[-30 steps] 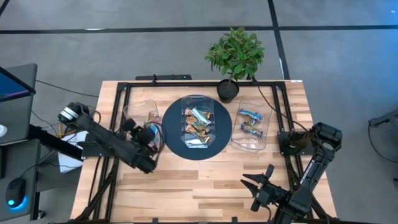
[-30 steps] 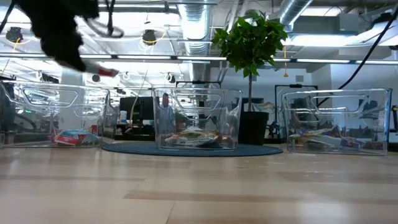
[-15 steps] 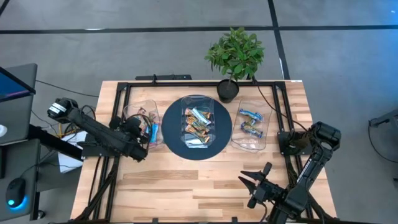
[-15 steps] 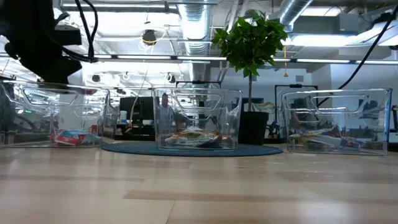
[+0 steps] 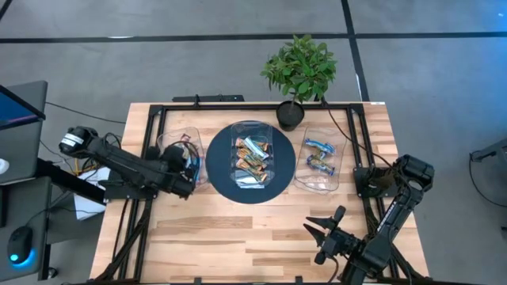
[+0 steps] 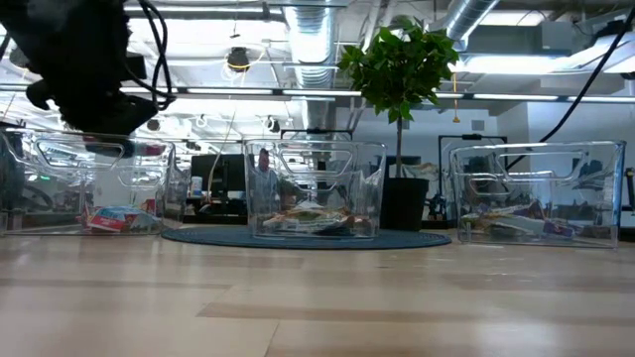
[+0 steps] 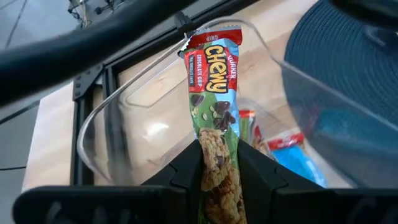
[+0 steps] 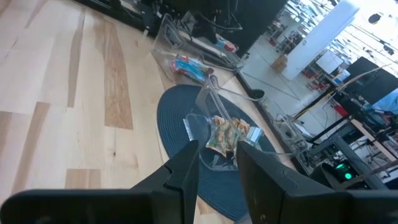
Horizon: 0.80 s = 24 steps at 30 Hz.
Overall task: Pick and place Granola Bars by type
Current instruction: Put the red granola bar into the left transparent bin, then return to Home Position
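Our left pincer point(image 7: 219, 163) is clamped on a Chewy chocolate chip granola bar point(image 7: 214, 93), holding it over the left clear tub point(image 5: 176, 146). Our right pincer point(image 5: 323, 235) waits unclenched and empty above the counter's point(image 5: 238, 229) near right corner.

In the high view, three tubs are sitting in a row across the middle of the bench point(image 5: 238, 237). The centre tub point(image 5: 252, 162) is resting on a round mat point(image 5: 218, 170) and holding several granola bars point(image 5: 253, 158). The right tub point(image 5: 319, 166) is holding more bars, and the left tub point(image 5: 176, 158) is lying partly under the left gripper point(image 5: 186, 170), which is gripping one bar point(image 7: 214, 93) over it. A potted plant point(image 5: 299, 71) is standing behind the centre tub, at upper centre. The right gripper point(image 5: 325, 237) is hanging at lower right.
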{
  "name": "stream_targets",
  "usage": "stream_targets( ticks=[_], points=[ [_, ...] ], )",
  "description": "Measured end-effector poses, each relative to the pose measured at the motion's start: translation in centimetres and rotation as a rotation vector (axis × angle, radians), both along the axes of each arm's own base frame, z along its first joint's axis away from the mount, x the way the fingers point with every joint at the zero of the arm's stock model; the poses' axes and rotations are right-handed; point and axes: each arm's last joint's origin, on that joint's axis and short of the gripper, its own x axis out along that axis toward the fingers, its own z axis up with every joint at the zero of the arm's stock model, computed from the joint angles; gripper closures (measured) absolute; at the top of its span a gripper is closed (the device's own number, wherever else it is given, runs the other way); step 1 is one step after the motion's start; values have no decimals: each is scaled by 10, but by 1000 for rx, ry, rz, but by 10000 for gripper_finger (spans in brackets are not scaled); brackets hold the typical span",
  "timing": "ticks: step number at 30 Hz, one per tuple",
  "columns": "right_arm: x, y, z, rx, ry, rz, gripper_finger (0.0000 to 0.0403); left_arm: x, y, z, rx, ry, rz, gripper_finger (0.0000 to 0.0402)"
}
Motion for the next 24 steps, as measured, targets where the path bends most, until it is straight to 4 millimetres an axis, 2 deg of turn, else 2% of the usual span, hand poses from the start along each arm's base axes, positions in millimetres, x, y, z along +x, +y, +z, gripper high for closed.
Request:
stream_targets(
  ticks=[8, 18, 24],
  points=[
    [0, 0, 0, 0, 1, 0, 301, 5, 8, 0, 13, 3, 14, 324],
    [0, 0, 0, 3, 6, -1, 301, 6, 10, 0, 41, -6, 7, 257],
    [0, 0, 0, -30, 1, 10, 301, 6, 10, 0, 36, 48, -30, 244]
  ],
)
